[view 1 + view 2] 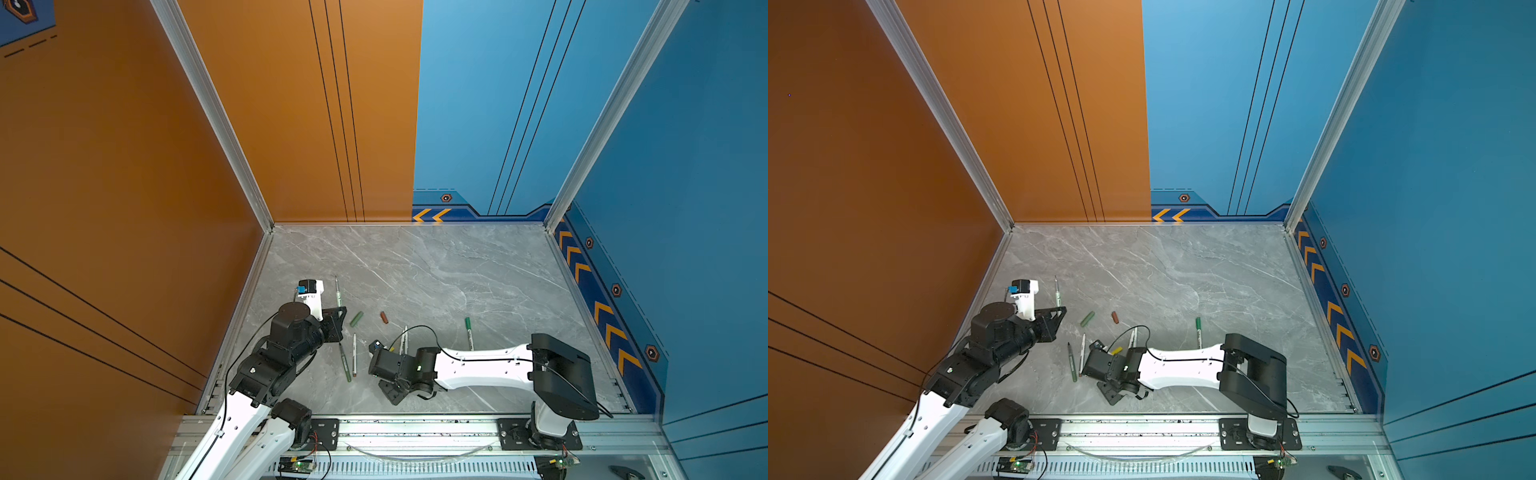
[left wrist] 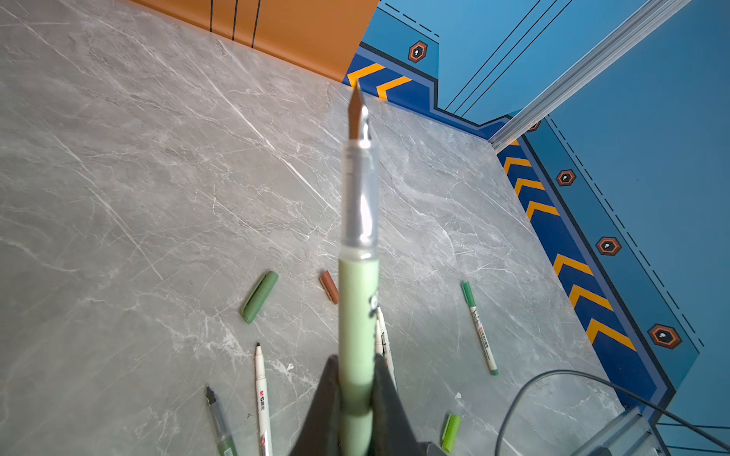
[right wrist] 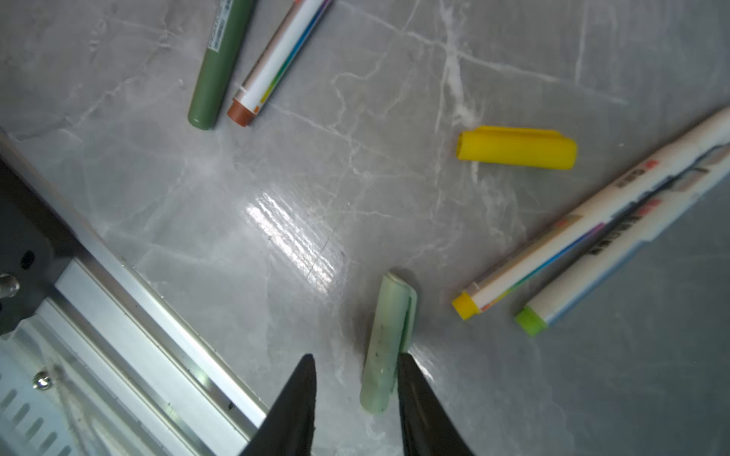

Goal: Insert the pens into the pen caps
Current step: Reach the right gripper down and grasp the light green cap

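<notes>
In a top view, the right pincer (image 1: 392, 395) is held low over the bench (image 1: 457, 270), with the pale green pen (image 1: 337, 291) at 11 o'clock from it. In the left wrist view, that pen is squeezed by the left pincer (image 2: 357, 365). In the right wrist view, the pale green cap (image 3: 389, 339) is seen lying along and between the fingers of the right pincer (image 3: 356, 357), part open and empty.

2 white arms (image 1: 482, 370), black joints (image 1: 293, 316), black cables (image 1: 415, 326), tapered pincer fingers (image 3: 294, 406)

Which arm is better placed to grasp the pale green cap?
Right. The right gripper is open with the pale green cap between its fingertips; the left gripper is shut on the pale green pen.
</notes>
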You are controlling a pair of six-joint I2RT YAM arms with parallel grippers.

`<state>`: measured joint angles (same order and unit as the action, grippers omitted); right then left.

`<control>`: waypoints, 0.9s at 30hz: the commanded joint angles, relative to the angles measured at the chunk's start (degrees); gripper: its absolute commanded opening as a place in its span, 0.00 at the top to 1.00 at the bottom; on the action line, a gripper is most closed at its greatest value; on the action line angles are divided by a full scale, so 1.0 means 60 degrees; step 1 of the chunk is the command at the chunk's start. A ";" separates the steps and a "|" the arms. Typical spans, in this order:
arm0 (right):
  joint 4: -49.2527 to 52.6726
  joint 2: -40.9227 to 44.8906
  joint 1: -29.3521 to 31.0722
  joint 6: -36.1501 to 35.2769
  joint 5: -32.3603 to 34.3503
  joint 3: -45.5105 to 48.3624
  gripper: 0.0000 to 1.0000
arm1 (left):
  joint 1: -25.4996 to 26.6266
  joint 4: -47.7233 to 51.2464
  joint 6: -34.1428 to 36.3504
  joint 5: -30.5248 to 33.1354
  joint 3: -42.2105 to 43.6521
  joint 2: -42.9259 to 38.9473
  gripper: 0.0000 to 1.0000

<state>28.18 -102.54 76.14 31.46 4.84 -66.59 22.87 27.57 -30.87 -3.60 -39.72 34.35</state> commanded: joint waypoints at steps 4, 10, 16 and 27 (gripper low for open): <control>0.0549 -0.0475 0.0179 -0.0307 0.1169 -0.0554 0.63 | -0.0121 0.0165 0.0142 0.0109 0.0165 -0.0140 1.00; 0.0706 -0.0921 0.0211 -0.0322 0.1292 -0.0551 0.65 | -0.0150 0.0166 0.0145 0.0086 0.0149 -0.0154 1.00; 0.0780 -0.1153 0.0311 -0.0085 0.1312 -0.0421 0.69 | -0.0154 0.0165 0.0138 0.0077 0.0163 -0.0129 1.00; 0.0781 -0.0765 0.0302 0.0451 0.1350 0.0119 0.85 | -0.0169 0.0082 0.0139 0.0028 0.0117 0.0028 1.00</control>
<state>29.80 -107.81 78.00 32.56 12.19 -67.99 22.39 28.10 -30.89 -3.60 -39.46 34.35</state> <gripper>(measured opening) 0.183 0.126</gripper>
